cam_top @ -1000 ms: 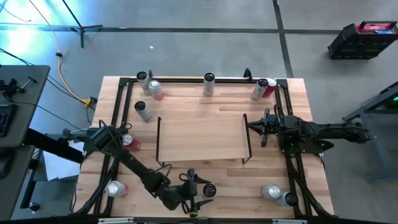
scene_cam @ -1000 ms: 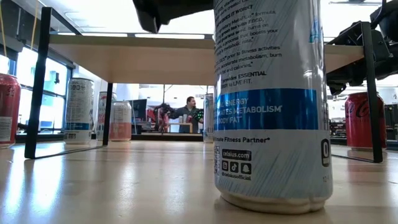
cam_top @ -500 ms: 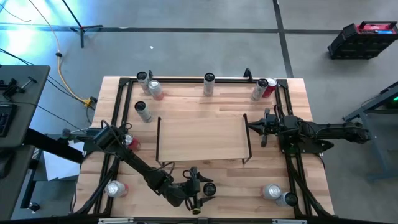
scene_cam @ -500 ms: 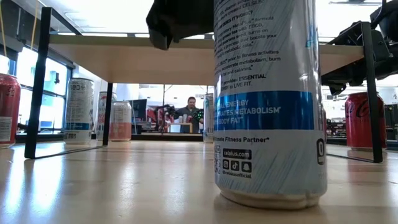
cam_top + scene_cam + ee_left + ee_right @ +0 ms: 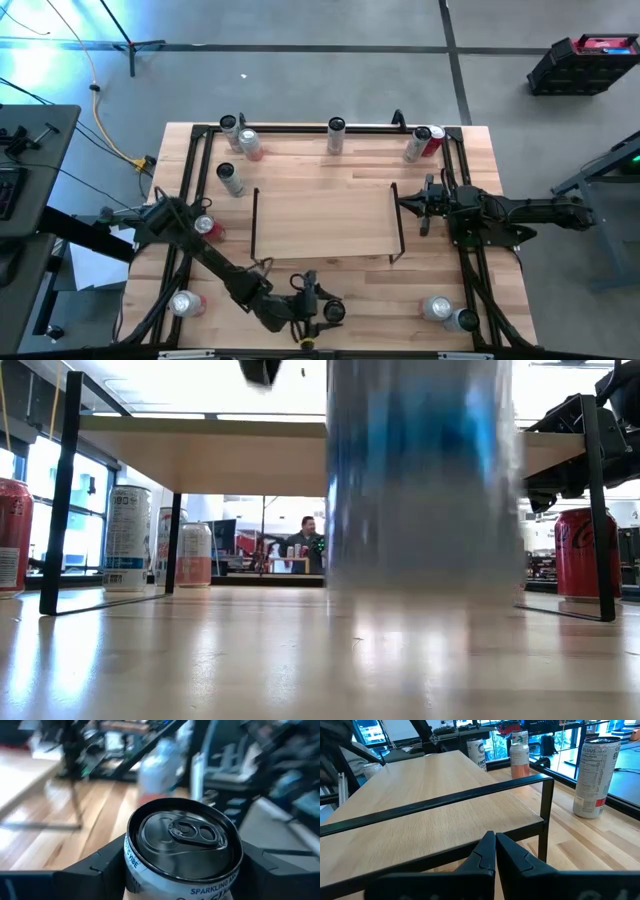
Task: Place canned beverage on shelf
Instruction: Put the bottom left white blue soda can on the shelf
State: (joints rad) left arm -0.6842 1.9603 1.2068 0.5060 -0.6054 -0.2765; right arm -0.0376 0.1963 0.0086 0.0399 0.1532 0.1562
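The left gripper is clamped on a can at the near edge; the right gripper is held closed beside the shelf.

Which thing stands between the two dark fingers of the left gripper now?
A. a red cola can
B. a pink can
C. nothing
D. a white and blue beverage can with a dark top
D: in the left wrist view the left gripper has its fingers on both sides of the white and blue beverage can.

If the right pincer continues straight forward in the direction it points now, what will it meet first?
Most likely the shelf. The right pincer, shut, points at the shelf's near end, where the black wire end frame crosses just ahead of its tips. Depth is hard to judge.
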